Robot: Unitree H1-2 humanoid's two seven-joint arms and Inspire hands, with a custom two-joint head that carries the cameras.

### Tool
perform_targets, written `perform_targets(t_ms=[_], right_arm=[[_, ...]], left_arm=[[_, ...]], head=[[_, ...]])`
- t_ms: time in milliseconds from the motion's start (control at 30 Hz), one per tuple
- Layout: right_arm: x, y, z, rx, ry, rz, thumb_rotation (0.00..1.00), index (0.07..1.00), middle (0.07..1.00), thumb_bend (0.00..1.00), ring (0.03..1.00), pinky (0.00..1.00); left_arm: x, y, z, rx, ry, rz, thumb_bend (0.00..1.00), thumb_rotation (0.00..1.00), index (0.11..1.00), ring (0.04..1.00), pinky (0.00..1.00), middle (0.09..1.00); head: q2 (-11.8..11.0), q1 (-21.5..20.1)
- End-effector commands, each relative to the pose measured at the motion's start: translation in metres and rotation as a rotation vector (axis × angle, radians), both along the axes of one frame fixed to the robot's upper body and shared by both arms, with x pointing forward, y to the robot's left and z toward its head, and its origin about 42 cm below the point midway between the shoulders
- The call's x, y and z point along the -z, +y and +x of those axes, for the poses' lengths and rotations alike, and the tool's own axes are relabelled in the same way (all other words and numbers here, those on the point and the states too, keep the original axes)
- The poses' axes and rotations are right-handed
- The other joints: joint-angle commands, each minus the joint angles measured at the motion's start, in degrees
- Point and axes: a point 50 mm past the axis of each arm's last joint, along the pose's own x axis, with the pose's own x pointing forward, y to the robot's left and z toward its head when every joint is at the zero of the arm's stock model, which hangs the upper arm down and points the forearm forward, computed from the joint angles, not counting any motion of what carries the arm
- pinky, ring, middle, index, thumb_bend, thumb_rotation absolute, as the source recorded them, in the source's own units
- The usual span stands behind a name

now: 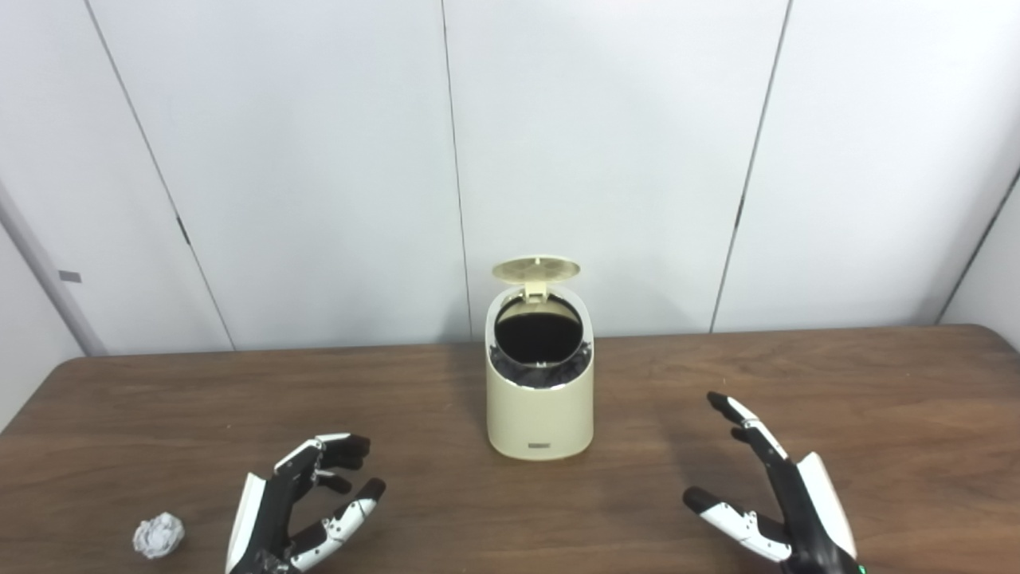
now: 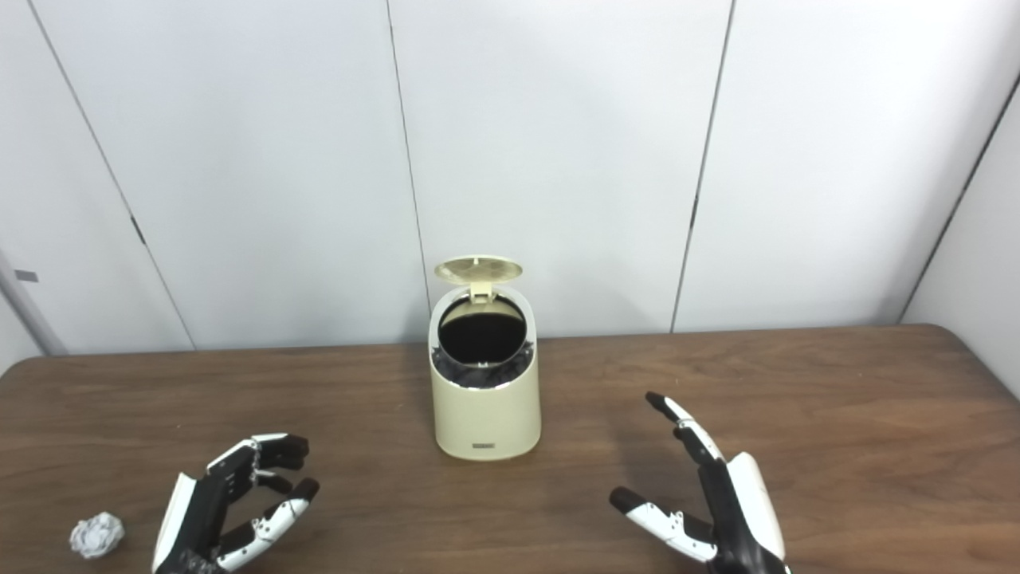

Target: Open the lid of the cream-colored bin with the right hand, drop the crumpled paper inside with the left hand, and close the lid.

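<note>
Table [image 1: 876, 383]: bin [image 1: 539, 406] upright, lid [image 1: 535, 269] raised rearward.

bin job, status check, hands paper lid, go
Left hand and right hand both open, empty. Bin lid up. Crumpled paper on table, outside left hand, untouched. Path to bin unobstructed.

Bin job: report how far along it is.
Done: the lid of the cream-colored bin stands open. In hand: nothing; the left robot hand is open beside the crumpled paper, which lies on the table. The right robot hand is open. Left: grasp the paper, drop it in, close the lid.
</note>
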Motion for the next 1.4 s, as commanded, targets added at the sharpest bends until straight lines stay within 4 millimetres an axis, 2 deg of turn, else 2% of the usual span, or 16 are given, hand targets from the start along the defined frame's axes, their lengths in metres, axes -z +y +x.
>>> perform_targets(t_ms=[0,200,367,533,633,833,1100,1167,1367], right_arm=[[-0.006,0.003,0.001,-0.009,-0.066,0.015,0.78,0.882,0.885,0.83,0.885,0.83],[-0.003,0.003,0.002,-0.008,-0.074,0.024,0.78,0.882,0.885,0.84,0.886,0.83],[0.001,-0.001,0.002,-0.002,-0.072,0.025,0.79,0.887,0.884,0.83,0.887,0.83],[0.002,-0.006,0.002,-0.002,-0.068,0.03,0.78,0.887,0.881,0.81,0.892,0.84],[0.003,-0.011,0.003,-0.007,-0.068,0.034,0.77,0.89,0.886,0.81,0.899,0.86],[0.004,-0.021,0.005,-0.004,-0.07,0.012,0.79,0.88,0.887,0.8,0.882,0.82],[0.005,-0.029,0.009,-0.008,-0.067,0.029,0.78,0.871,0.879,0.81,0.878,0.82],[0.004,-0.03,0.009,-0.008,-0.067,0.024,0.78,0.87,0.878,0.81,0.882,0.82],[0.005,-0.034,0.01,-0.01,-0.07,0.024,0.78,0.876,0.877,0.79,0.887,0.84]], left_arm=[[-0.008,0.005,0.0,-0.003,-0.047,0.014,0.59,0.25,0.658,0.655,0.54,0.668],[-0.022,0.006,-0.002,-0.008,-0.105,0.046,0.63,0.25,0.653,0.635,0.52,0.653],[-0.045,0.009,-0.008,-0.036,-0.195,0.205,0.69,0.26,0.64,0.611,0.5,0.645],[-0.071,0.024,-0.021,-0.091,-0.277,0.387,0.74,0.26,0.627,0.601,0.48,0.635],[-0.084,0.031,-0.031,-0.125,-0.305,0.446,0.75,0.26,0.625,0.598,0.47,0.636],[-0.104,0.051,-0.052,-0.211,-0.356,0.549,0.81,0.22,0.604,0.597,0.47,0.627],[-0.103,0.09,-0.075,-0.331,-0.3,0.627,0.9,0.02,0.567,0.573,0.46,0.604],[-0.1,0.098,-0.08,-0.349,-0.266,0.638,0.91,0.02,0.574,0.57,0.46,0.606],[-0.082,0.123,-0.091,-0.387,-0.201,0.693,0.89,0.1,0.591,0.582,0.49,0.612]], head=[[0.09,0.0],[0.04,1.22],[0.0,2.82],[0.21,4.65],[0.27,5.75],[0.29,7.51],[0.05,8.57],[0.03,8.75],[0.13,9.6]])
